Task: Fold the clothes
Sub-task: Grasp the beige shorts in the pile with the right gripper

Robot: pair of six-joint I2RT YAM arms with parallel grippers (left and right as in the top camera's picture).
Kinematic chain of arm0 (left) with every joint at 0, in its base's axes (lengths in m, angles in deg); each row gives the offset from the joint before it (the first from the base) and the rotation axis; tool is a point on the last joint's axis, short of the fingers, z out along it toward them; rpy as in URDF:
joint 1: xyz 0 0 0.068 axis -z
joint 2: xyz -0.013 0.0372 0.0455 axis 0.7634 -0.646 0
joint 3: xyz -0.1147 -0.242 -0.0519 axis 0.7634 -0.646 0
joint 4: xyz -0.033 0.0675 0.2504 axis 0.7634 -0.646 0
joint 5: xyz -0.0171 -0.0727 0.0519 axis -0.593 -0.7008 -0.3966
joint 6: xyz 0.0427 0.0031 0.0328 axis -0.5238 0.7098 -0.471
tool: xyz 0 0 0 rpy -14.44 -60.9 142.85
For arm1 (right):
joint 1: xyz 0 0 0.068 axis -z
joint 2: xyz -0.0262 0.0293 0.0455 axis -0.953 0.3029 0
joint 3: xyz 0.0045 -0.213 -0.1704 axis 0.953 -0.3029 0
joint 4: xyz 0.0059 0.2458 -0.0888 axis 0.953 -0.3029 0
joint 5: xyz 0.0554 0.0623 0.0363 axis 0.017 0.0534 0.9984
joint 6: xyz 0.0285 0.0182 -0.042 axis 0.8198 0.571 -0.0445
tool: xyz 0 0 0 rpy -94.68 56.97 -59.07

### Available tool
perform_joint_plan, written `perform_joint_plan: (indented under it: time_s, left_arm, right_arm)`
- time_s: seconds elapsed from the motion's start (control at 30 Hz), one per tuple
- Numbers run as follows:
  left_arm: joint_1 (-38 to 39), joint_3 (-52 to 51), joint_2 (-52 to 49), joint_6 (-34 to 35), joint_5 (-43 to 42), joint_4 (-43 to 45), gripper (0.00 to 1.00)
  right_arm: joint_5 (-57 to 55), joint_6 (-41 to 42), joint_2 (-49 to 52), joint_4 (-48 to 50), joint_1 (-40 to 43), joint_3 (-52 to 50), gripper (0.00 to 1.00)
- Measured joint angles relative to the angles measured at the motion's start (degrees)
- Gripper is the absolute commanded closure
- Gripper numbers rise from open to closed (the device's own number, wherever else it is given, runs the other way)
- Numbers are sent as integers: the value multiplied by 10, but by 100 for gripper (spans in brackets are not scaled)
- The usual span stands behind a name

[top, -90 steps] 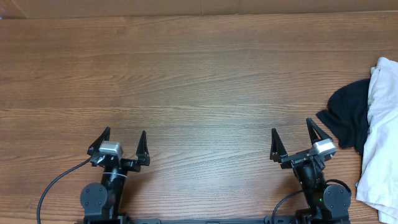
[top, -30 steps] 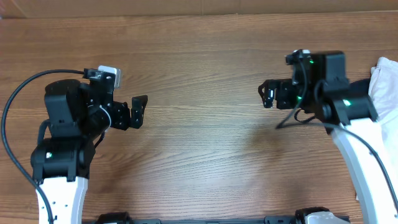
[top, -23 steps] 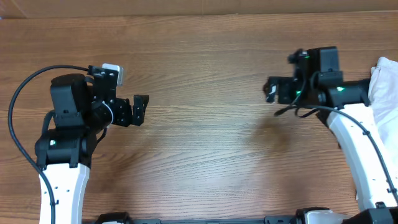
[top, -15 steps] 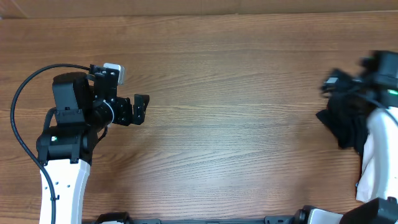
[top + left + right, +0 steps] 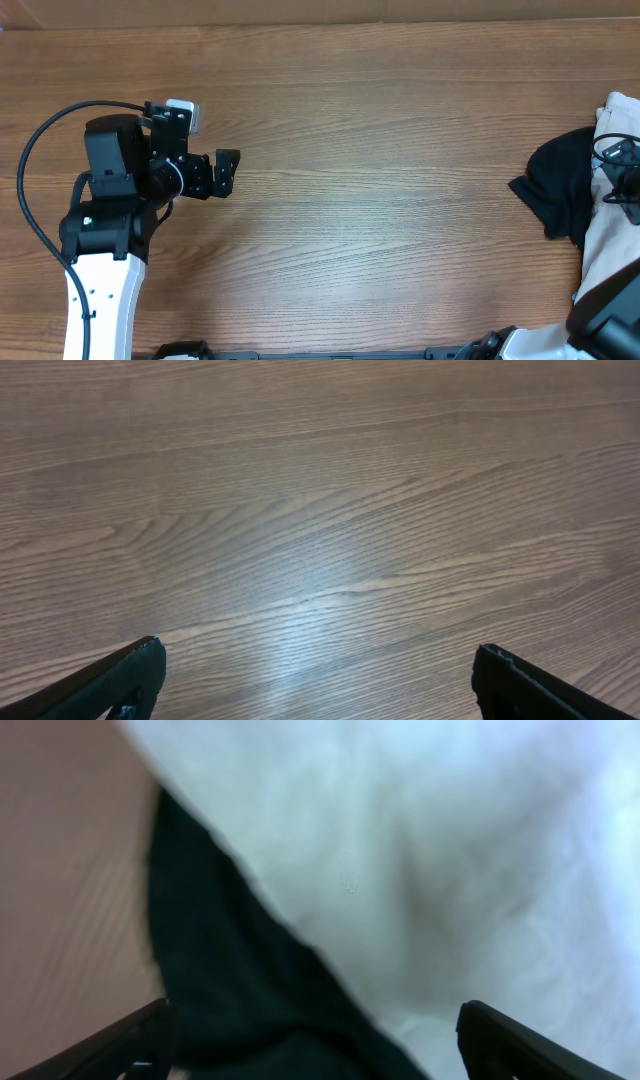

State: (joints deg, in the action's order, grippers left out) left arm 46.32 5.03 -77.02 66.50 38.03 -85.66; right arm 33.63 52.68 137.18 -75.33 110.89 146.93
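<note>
Shorts (image 5: 612,230) lie bunched at the worktop's (image 5: 380,200) far right edge, partly over a black garment (image 5: 558,190). Right hand (image 5: 315,1040) hangs above them, fingers spread. Left hand (image 5: 315,680) gapes over bare wood.

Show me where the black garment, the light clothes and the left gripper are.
black garment (image 5: 558,190), overhead view, its middle.
light clothes (image 5: 440,860), right wrist view, pale fabric surface.
left gripper (image 5: 226,173), overhead view, between its fingers.
</note>
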Motion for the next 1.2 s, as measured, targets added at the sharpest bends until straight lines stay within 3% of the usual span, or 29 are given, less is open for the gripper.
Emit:
perform_joint_plan:
  time_s: [0.13,0.23,0.47,0.53,0.57,0.63,0.77,0.8,0.83,0.87,0.9,0.97,1.03,1.2]
  left_arm:
    - [0,0,-14,5,-2,1,0]
    - [0,0,-27,13,-4,1,0]
    - [0,0,-59,17,-7,1,0]
    - [0,0,-65,17,-10,1,0]
    - [0,0,-67,17,-11,1,0]
    - [0,0,-71,17,-12,1,0]
    - [0,0,-77,17,-13,1,0]
    - [0,0,-77,17,-13,2,0]
    - [0,0,-77,17,-13,3,0]
    - [0,0,-77,17,-13,5,0]
    - [0,0,-77,17,-13,8,0]
    - [0,0,-77,17,-13,11,0]
    - [0,0,-77,17,-14,13,0]
    - [0,0,-77,17,-14,14,0]
  right_arm:
    - [-50,26,38,3,0,0,6]
    - [-74,35,51,13,0,0,12]
    - [-108,45,52,16,0,0,56]
    - [-115,46,52,15,0,0,71]
    - [-118,47,52,16,0,0,84]
    - [-123,50,52,17,0,0,96]
    - [-129,45,52,21,0,0,96]
    - [-126,36,52,27,0,0,87]
    - [-118,26,52,37,0,0,72]
    - [-107,14,52,48,0,0,47]
    - [-96,-5,52,56,0,0,29]
    - [-74,-32,52,66,-3,1,17]
    - [-61,-53,52,72,-7,1,12]
    - [-48,-83,59,78,-15,1,10]
